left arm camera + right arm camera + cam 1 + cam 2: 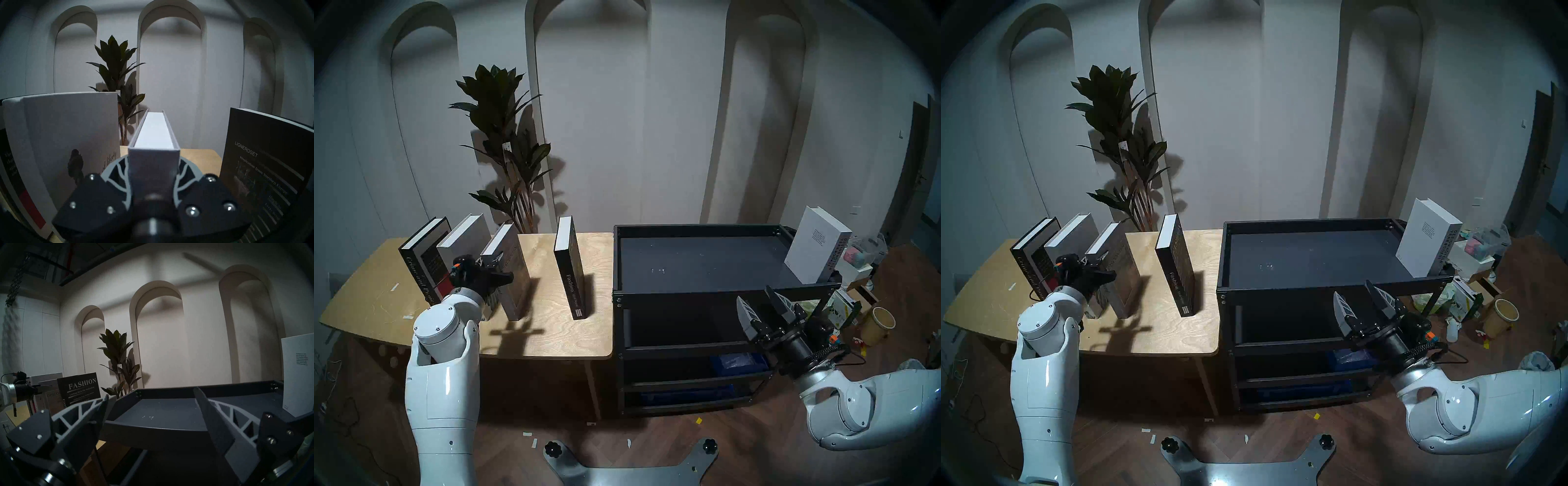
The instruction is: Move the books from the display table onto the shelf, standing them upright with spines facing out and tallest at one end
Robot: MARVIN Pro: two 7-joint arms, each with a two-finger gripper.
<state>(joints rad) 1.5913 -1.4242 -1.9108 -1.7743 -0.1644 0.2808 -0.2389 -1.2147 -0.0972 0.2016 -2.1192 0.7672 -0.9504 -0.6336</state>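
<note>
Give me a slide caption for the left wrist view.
Left pincer straddling the spine of the grey book, between the Statue of Liberty book and the Fashion book.

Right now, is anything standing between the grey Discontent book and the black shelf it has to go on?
Yes: the black Fashion book stands upright on the display table, between the grey Discontent book and the shelf.

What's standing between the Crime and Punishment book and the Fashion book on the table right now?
Two books: the white Liberty book and the grey Discontent book. The left gripper straddles the Discontent's spine. Bare table runs from there to Fashion, clearest in the head views.
</note>
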